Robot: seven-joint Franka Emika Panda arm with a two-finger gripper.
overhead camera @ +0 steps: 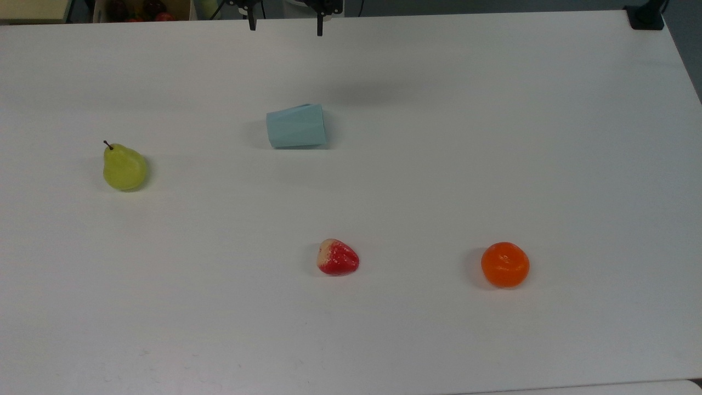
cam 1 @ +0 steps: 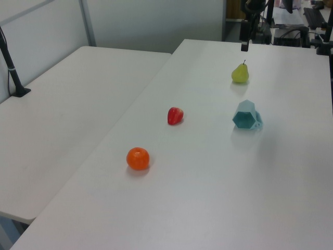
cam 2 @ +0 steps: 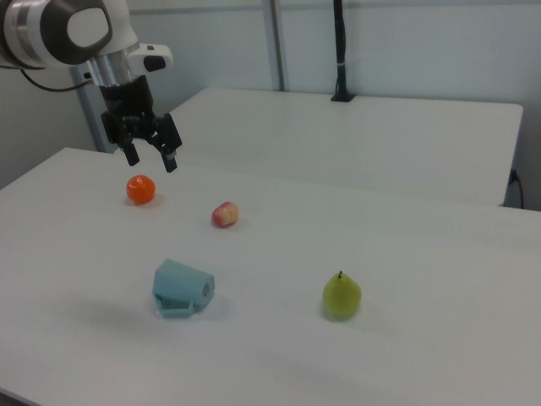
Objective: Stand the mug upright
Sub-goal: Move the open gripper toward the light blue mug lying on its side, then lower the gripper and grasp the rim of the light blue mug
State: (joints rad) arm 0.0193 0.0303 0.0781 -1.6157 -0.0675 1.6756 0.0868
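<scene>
Mug on its side mid-table, mouth toward top view's 3 o'clock | gripper aloft, jaws spread, empty | advice: descend, pinch rim wall, tip base down.

Legible text: none, any view.
Labels/brands: none readable.
Numbers/signs: none readable.
</scene>
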